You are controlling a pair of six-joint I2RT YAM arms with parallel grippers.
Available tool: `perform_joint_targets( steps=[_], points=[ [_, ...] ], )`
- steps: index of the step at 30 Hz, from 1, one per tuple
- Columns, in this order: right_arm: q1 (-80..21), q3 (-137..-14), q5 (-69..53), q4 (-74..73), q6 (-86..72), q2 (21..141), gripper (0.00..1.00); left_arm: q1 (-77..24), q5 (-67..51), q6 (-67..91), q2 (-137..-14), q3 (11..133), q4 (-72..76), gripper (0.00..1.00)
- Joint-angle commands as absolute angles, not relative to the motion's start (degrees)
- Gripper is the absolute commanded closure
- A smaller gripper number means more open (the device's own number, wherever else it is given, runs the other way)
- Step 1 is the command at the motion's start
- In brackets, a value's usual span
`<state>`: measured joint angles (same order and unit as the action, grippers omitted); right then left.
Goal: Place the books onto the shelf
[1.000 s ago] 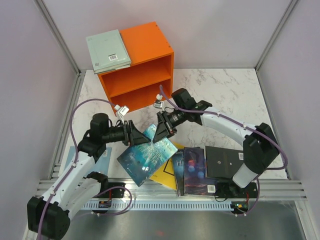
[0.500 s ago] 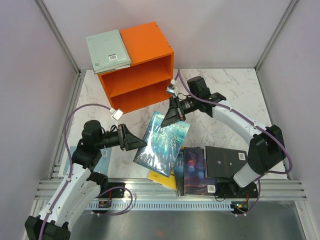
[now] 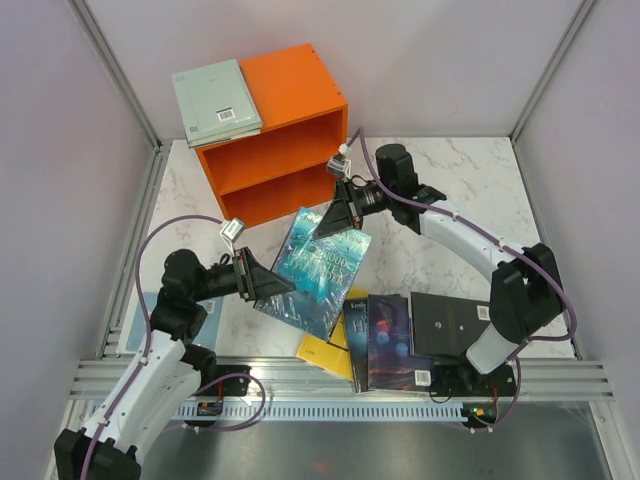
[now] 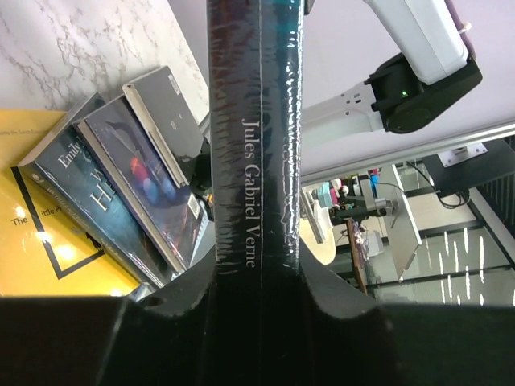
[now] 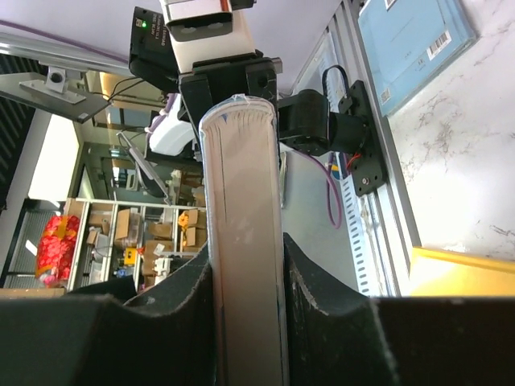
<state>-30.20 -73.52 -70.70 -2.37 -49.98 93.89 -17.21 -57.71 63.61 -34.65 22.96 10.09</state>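
Books sit in 3 places as we see it: a pale grey-green book [image 3: 216, 103] lies flat on top of the orange shelf [image 3: 295, 80], a teal book [image 3: 322, 268] hangs in the air before the shelf's open front, and the others lie on the marble table [image 3: 450, 180] near the arm bases. We see the teal book tilted and carried by both arms at once. The left gripper [image 3: 270, 287] is clamped on its spine edge; in the left wrist view the spine, printed "Jules Gabriel Verne", runs up between the 2 fingers. The right gripper [image 3: 337, 214] pinches the upper end, and its own camera shows the page edge squeezed between its fingers. Below the lifted book we find a yellow book [image 3: 325, 352] overlapped by a dark book [image 3: 356, 330], a dark blue book [image 3: 392, 340] against that one, and a black book [image 3: 450, 325] just beside. A light blue book [image 3: 138, 318] lies under the left arm.
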Motion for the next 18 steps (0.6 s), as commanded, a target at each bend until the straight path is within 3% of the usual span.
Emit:
perform_joint_targets(
  steps=[1, 4, 5, 6, 7, 9, 14, 18],
  points=[
    [-29.4, -75.7, -66.4, 3.4, -57.2, 95.5, 1.00, -18.2, -61.5, 65.1, -33.7, 25.3, 14.9, 0.97],
    [-28.9, -75.9, -65.2, 3.0, -58.3, 96.3, 0.97, -18.1, -59.1, 62.8, -33.6, 28.7, 9.3, 0.98],
    [-28.6, -75.9, -64.5, 2.6, -58.5, 96.4, 0.86, -18.1, -58.4, 60.6, -33.7, 29.9, 5.7, 0.98],
    [-27.4, -75.9, -63.6, 1.2, -58.7, 96.6, 0.55, -18.1, -57.8, 59.8, -33.7, 31.1, 3.8, 0.98],
    [-26.6, -75.9, -60.2, 0.1, -58.2, 96.4, 0.44, -18.1, -56.1, 58.8, -33.9, 34.2, 1.9, 0.98],
    [-22.7, -75.0, -54.7, -7.6, -56.8, 95.5, 0.32, -18.1, -54.5, 56.3, -34.5, 37.4, -3.0, 0.98],
    [-12.5, -65.7, -39.6, -10.7, -60.1, 88.5, 0.28, -18.0, -52.6, 54.1, -40.5, 48.3, -6.2, 0.98],
    [-3.5, -61.3, -35.2, -15.7, -60.5, 81.7, 0.32, -17.8, -50.4, 52.0, -46.1, 58.3, -8.6, 0.98]
  ],
)
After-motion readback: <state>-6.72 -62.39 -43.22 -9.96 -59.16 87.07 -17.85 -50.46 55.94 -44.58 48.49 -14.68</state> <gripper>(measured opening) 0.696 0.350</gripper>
